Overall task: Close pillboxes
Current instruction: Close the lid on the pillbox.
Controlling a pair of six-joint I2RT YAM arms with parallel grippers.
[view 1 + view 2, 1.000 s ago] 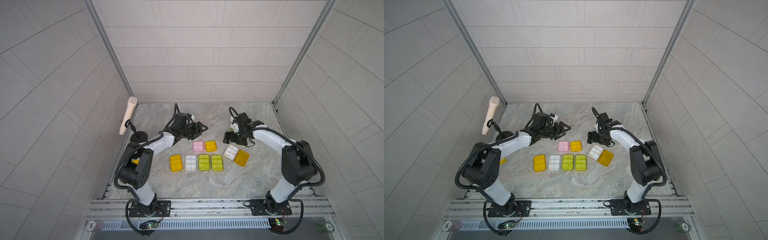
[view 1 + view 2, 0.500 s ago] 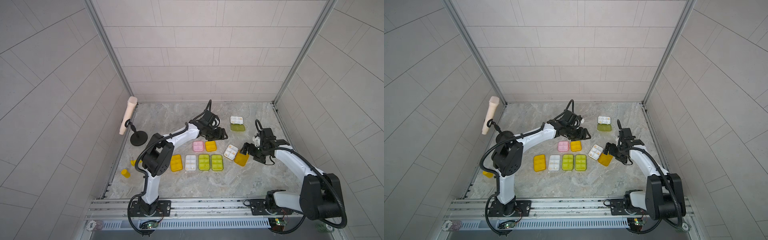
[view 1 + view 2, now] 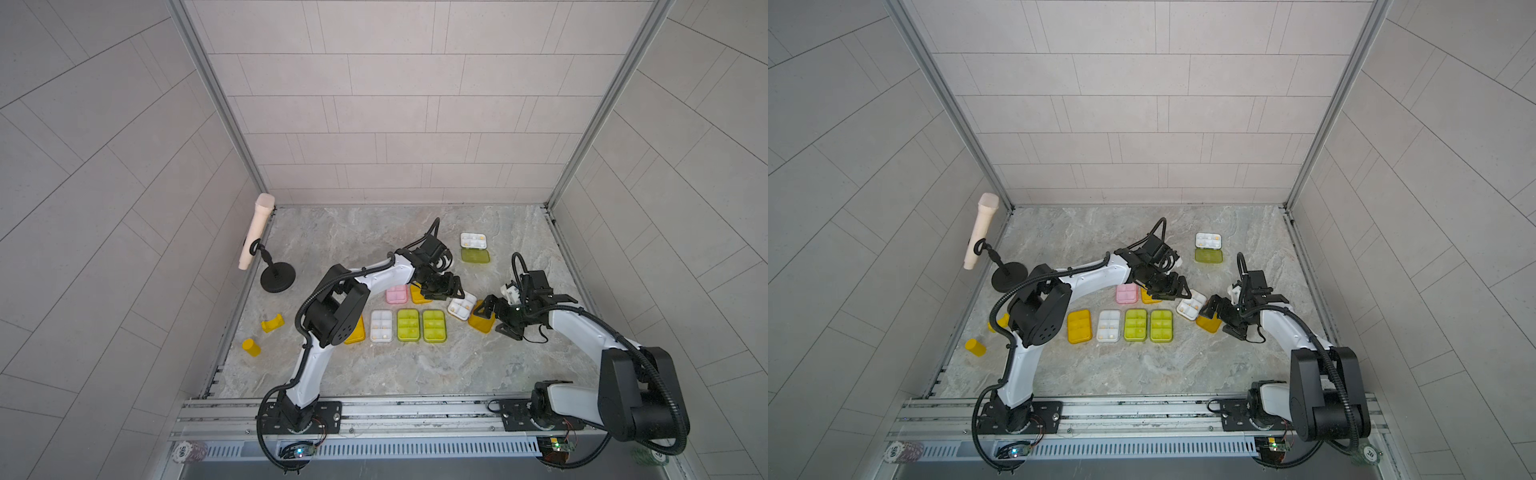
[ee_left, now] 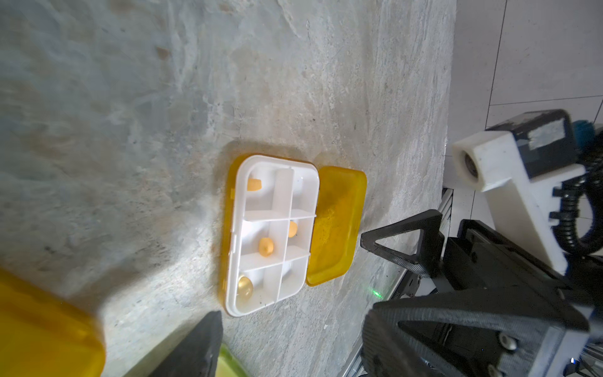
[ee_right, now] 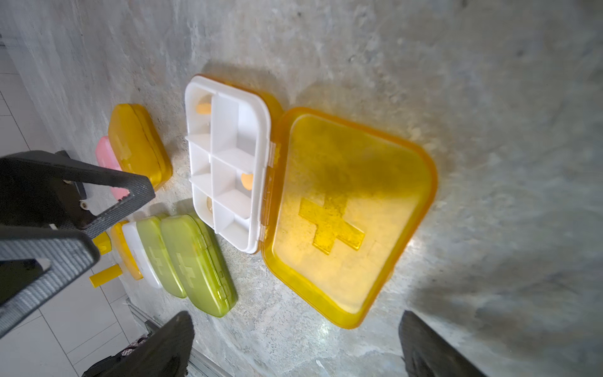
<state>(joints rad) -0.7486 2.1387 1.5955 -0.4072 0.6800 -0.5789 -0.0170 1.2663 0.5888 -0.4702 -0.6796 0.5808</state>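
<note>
1. Top views, against half a second back: left pincer (image 3: 442,291) has come forward and to the right. It now hangs over the closed orange pillbox (image 3: 417,294) beside the pink pillbox (image 3: 397,294), just short of the open orange pillbox (image 3: 461,306). Right pincer (image 3: 493,320) has barely shifted. A second back both arms were drawn toward the rear of the surface (image 3: 374,374). No pillbox has moved.
2. Open orange pillbox: right of centre, flat on the surface. White tray (image 5: 228,163) faces up with a few pills in it; orange lid (image 5: 349,212) is folded out flat toward the right arm.
3. Left arm: elbow raised above the front row, forearm stretched to the right. Pincer fingers stand apart, nothing between them.
4. Right arm: upper links folded near the front right corner, forearm low and reaching left. Pincer is spread wide; in the right wrist view the lid's free edge lies between the fingers. Contact: cannot tell.
5. Open green pillbox (image 3: 473,247) lies at the rear, well apart from both pincers. Two closed green pillboxes (image 3: 1136,325) sit side by side in the front row.
6. Markings: raised cross (image 5: 331,225) on the orange lid, and the same cross on the green lids. Round token (image 3: 1368,454) by the front rail reads "20".
</note>
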